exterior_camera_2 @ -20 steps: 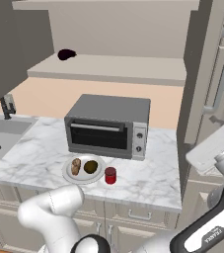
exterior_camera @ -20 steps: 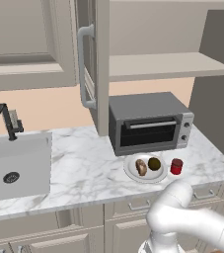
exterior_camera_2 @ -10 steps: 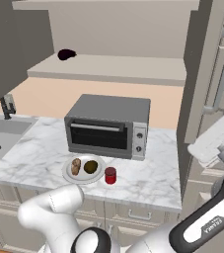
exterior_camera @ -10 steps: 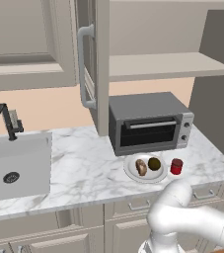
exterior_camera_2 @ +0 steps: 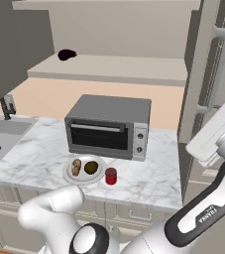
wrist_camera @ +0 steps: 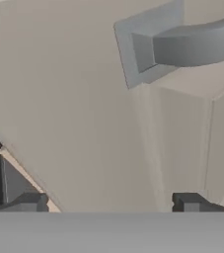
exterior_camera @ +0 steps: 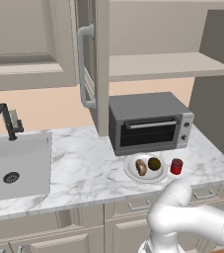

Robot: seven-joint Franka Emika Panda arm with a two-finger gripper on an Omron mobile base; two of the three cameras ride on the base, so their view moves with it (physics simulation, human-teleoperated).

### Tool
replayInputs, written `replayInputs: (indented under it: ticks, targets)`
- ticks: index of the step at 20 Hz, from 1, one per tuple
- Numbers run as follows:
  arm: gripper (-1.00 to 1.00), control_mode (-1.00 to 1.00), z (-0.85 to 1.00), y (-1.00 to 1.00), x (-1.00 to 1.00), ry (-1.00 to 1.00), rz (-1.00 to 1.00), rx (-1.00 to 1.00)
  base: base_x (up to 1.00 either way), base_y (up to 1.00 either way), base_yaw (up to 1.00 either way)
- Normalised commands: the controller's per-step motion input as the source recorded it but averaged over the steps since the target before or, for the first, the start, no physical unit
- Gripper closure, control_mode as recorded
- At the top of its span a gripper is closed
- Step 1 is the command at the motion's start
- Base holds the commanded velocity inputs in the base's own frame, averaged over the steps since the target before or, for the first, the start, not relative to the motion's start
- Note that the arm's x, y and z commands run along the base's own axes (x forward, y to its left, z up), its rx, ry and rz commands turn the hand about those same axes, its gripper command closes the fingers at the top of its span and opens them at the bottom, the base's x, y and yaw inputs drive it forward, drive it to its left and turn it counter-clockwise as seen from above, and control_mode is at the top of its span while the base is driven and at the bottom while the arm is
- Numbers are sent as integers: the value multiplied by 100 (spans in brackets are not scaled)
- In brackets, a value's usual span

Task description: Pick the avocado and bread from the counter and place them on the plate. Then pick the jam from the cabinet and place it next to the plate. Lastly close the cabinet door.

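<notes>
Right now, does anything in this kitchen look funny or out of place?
Only the cabinet door: it hangs wide open, edge-on above the counter. The open gripper is right at its handle. The avocado and bread sit neatly on the plate, jam beside it.

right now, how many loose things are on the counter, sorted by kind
Food items: 2, the bread and the avocado, both on the plate
Dishes: 1, the plate
Jars: 1, the jam, standing on the counter beside the plate
Appliances: 1, the toaster oven
Total: 5
</notes>
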Motion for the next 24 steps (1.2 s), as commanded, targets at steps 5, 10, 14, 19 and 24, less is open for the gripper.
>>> replayInputs:
  ticks: [5, 10, 14, 19, 24]
  targets:
    - [-100, -100, 30, 29, -2, 17, 0, -7, 0, 0, 0]
    - [-100, -100, 43, 36, -1, 17, 0, -10, 0, 0, 0]
    - [-100, -100, 46, 49, 0, 19, 0, -14, 0, 0, 0]
    - [-100, -100, 33, 58, 0, 15, 0, -18, 0, 0, 0]
    - [-100, -100, 22, 68, 0, 9, 0, -19, 0, 0, 0]
